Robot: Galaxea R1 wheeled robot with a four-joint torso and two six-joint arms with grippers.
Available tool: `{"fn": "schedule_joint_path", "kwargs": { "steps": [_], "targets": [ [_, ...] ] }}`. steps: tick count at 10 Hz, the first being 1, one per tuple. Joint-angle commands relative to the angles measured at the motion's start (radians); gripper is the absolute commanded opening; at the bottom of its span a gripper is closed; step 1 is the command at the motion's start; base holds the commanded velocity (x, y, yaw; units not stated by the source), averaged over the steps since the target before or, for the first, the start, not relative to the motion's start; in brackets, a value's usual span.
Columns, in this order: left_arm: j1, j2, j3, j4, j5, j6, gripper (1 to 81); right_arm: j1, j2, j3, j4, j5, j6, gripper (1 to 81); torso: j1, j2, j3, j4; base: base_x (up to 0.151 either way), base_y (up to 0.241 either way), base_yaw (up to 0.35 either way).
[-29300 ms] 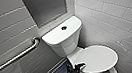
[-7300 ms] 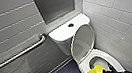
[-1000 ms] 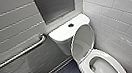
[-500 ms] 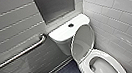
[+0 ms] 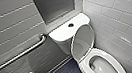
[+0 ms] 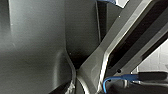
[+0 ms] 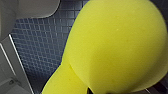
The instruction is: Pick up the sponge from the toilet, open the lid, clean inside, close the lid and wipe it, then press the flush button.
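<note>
R gripper hung over floor tiles, clamped on sponge; bright yellow, pinched at grip. Lid stood up.

text: none legible | labels, brands: none | numbers, signs: none
</note>
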State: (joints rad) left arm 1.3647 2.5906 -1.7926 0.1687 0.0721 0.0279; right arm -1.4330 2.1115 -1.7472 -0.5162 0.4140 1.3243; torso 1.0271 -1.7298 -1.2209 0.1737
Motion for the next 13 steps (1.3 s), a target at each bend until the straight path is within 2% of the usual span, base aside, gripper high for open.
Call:
{"fn": "schedule_joint_path", "kwargs": {
  "steps": [1,2,3,4,5,6,8,9,11,13],
  "targets": [
    [-0.011,-0.036,0.047,-0.009,0.077,0.003,81.1,-0.088,0.061,-0.138,-0.031,0.086,-0.007,1.0,-0.063,0.098,0.000,0.000,0.000,0.000,0.000],
    [-0.014,-0.036,0.048,-0.009,0.077,0.001,81.1,-0.093,0.080,-0.170,-0.030,0.114,-0.007,1.0,-0.087,0.135,0.000,0.000,0.000,0.000,0.000],
    [-0.017,-0.036,0.050,-0.009,0.077,0.001,81.1,-0.096,0.089,-0.179,-0.030,0.117,-0.007,1.0,-0.047,0.074,0.053,-0.054,0.000,0.000,0.000],
    [-0.023,-0.038,0.056,-0.011,0.077,0.001,81.1,-0.099,0.096,-0.187,-0.030,0.118,-0.007,1.0,-0.069,0.108,0.076,-0.073,0.000,0.000,0.000],
    [-0.031,-0.041,0.067,-0.011,0.077,0.001,81.1,-0.099,0.104,-0.193,-0.030,0.118,-0.007,1.0,-0.077,0.121,0.088,-0.083,0.000,0.000,0.000],
    [-0.041,-0.044,0.082,-0.011,0.077,-0.008,81.1,-0.102,0.109,-0.195,-0.033,0.118,-0.007,1.0,-0.083,0.131,0.108,-0.100,0.000,0.000,0.000],
    [-0.065,-0.050,0.101,-0.012,0.078,-0.019,81.1,-0.113,0.126,-0.215,-0.039,0.118,-0.007,1.0,-0.088,0.137,0.167,-0.151,0.000,0.000,0.000],
    [-0.077,-0.053,0.102,-0.029,0.078,-0.037,81.1,-0.117,0.145,-0.240,-0.041,0.118,-0.007,1.0,-0.089,0.137,0.121,-0.108,0.000,0.000,0.000],
    [-0.127,-0.079,0.108,-0.092,0.078,-0.086,81.1,-0.117,0.187,-0.279,-0.087,0.118,-0.007,1.0,-0.090,0.136,0.152,-0.153,0.000,0.000,0.000],
    [-0.210,-0.134,0.182,-0.144,0.078,-0.123,81.1,-0.119,0.224,-0.296,-0.146,0.118,-0.008,1.0,-0.091,0.136,0.158,-0.160,0.000,0.000,0.000]
  ]
}}
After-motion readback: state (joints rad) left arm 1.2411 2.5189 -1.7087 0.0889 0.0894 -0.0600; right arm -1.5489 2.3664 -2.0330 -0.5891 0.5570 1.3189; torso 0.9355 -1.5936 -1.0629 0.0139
